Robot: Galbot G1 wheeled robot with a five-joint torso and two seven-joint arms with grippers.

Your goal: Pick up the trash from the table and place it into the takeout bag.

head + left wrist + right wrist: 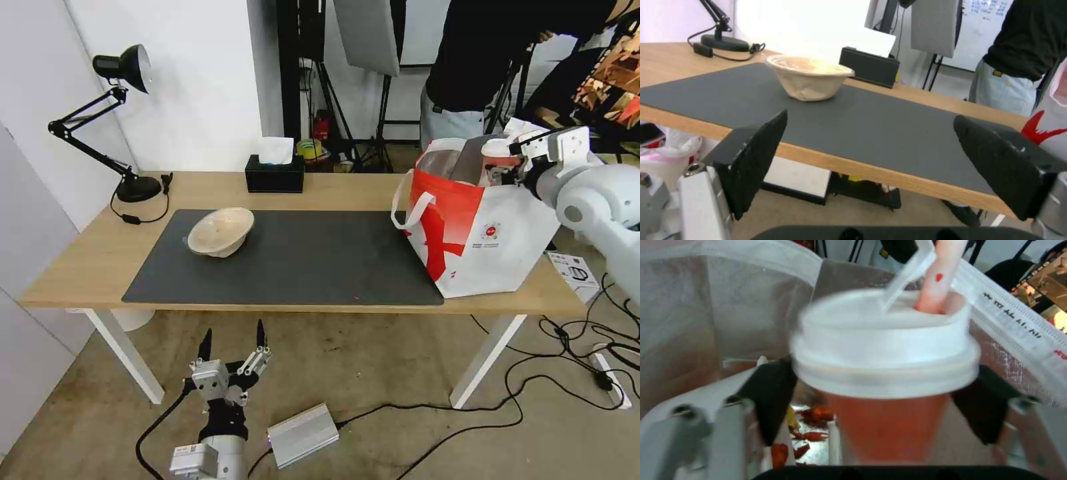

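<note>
Black desk lamp (123,120) at far left corner of the counter, arm folded, cord w/ inline switch trailing by its base. Black tissue box (274,175) at back edge, white tissue sticking up. On floor: silver power brick (303,435) w/ black cables (553,373), white power strip (610,380) at right, leaflet (575,269) nearby.

The takeout bag (490,233) carries a small round red logo (491,231) with tiny print beneath, too small to read. No other text is legible.
</note>
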